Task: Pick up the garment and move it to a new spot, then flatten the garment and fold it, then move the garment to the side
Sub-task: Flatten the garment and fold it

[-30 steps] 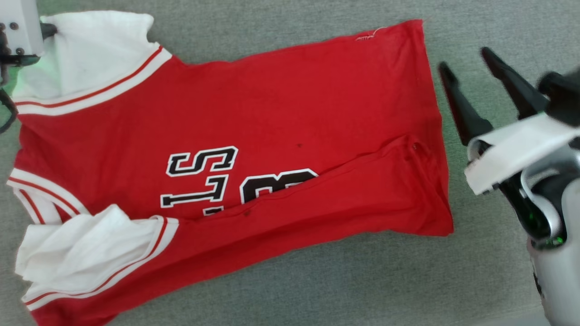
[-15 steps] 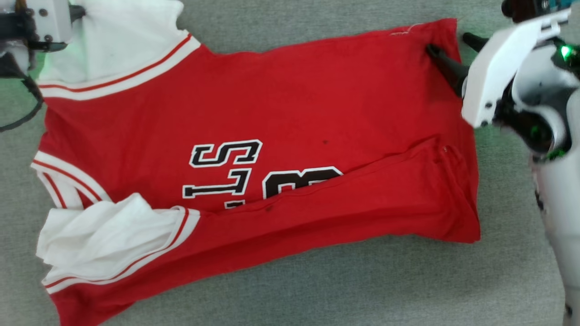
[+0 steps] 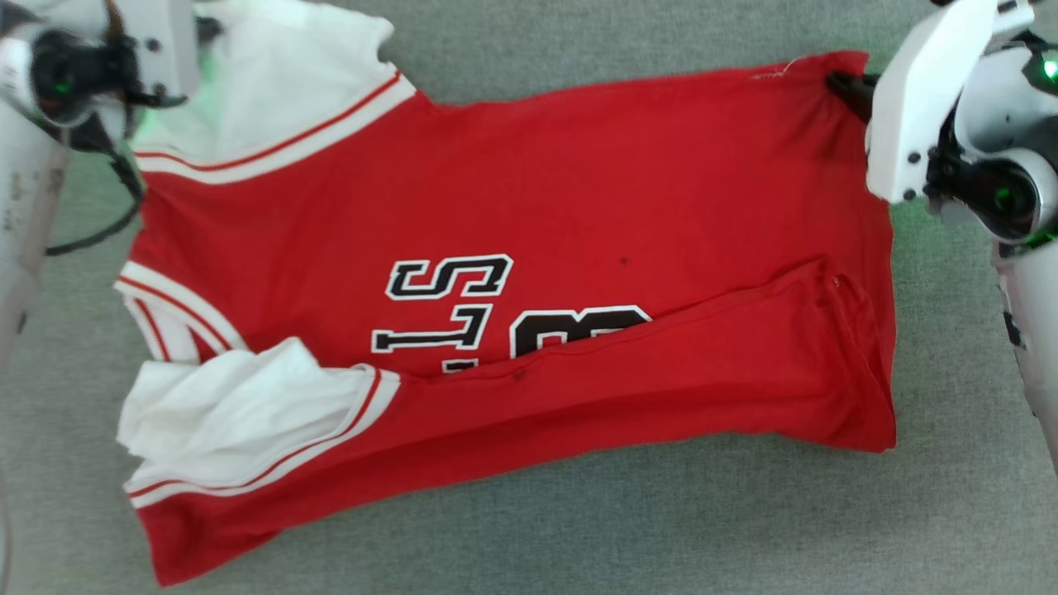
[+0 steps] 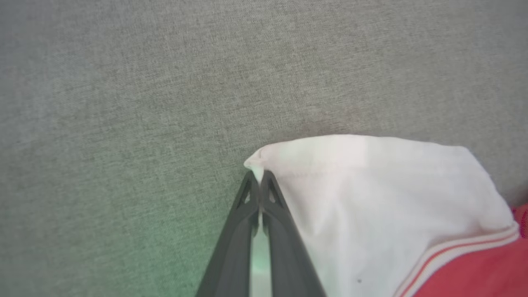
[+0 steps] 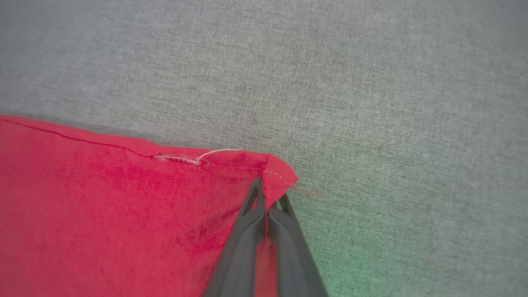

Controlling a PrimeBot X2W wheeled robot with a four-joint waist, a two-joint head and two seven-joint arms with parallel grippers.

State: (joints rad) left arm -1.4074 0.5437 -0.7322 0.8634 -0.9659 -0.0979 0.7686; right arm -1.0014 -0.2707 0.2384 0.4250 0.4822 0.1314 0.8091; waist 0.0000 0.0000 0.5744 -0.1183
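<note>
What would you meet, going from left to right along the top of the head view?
Left claw, shut on the sleeve corner → white sleeve → red body of the garment → right claw, shut on the hem corner.

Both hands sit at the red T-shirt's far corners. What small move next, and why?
Probably lift both corners slightly together, toward the near side. The left hand is shut on the white sleeve tip, the right hand on the hem corner of the bright red soft fabric T-shirt, whose near edge already lies folded over.
</note>
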